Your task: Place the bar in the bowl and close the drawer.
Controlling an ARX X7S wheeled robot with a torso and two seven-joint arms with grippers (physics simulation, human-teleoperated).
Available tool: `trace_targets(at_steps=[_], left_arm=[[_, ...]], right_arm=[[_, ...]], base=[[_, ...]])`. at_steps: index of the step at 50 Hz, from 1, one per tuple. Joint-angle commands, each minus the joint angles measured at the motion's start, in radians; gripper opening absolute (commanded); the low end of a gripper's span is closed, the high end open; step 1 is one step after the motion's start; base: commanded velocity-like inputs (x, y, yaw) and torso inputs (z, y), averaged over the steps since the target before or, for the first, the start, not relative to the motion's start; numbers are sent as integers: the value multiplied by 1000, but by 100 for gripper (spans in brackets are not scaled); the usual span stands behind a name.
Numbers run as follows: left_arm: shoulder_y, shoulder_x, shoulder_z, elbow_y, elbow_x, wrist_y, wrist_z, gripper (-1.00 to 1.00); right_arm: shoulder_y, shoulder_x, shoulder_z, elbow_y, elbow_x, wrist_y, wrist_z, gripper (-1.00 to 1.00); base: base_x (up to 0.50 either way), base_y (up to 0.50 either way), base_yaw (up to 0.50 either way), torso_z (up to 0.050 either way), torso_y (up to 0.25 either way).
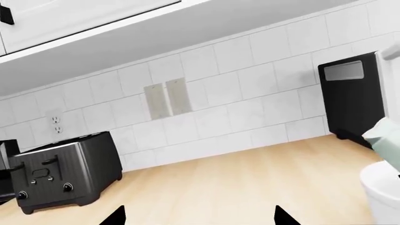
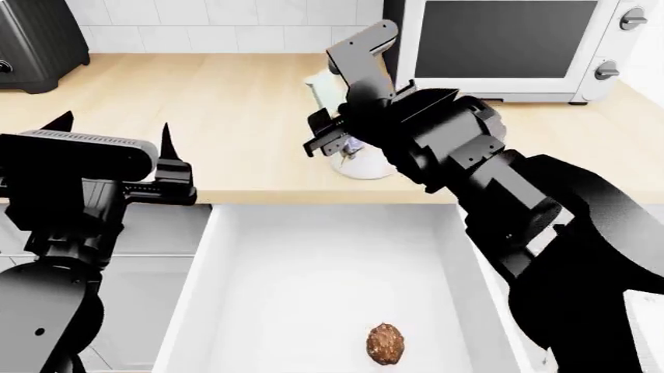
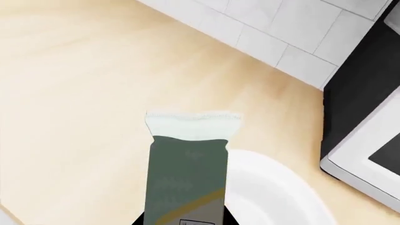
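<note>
The right gripper [image 2: 347, 148] is clamped on the lower part of the bar [image 3: 187, 173], which stands near upright, its long axis rising out of the jaws and its pale crimped end uppermost. In the right wrist view the bar rises in front of the white curve of the bowl [image 3: 275, 197], and in the head view the bowl [image 2: 363, 167] peeps out directly under the gripper, on the worktop [image 2: 207, 116] near its front edge. Whether the bar's lower end is already inside the rim cannot be told, because the arm covers it. The move ahead looks like a short lift and a shift right over the bowl before release, since the bar seems off to the left side of the bowl.

The left gripper [image 2: 114, 132] holds nothing, its 2 fingers spread wide, and hangs at the worktop's front edge, left of the drawer [image 2: 223, 256]. The drawer stands pulled out below, with a brown lumpy ball [image 2: 385, 343] lying near its front. The left arm looks the nearer for pushing it shut.

A microwave [image 2: 508, 47] stands just behind and right of the bowl, leaving little room on that side. To the left the worktop runs bare as far as a toaster [image 1: 62, 173].
</note>
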Motion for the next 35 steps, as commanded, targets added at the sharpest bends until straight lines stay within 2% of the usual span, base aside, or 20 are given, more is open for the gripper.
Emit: trace_targets(at_steps=[1,26,35], left_arm=[[-5,-6,1,15,-10,-16,2,100],[-48,-35,22,111,-50,-118,15,100],[-114,-43,-1,198,-113,-240,35,100]], right_arm=[[26,-30,-143,128,98,-151,-10,-100],[-2,-30,-138,229,146,-379,128,-100],[1,-30,-137,237,159,-446,163,-100]], base=[[0,0,0,0,0],[0,0,0,0,0],[0,0,0,0,0]])
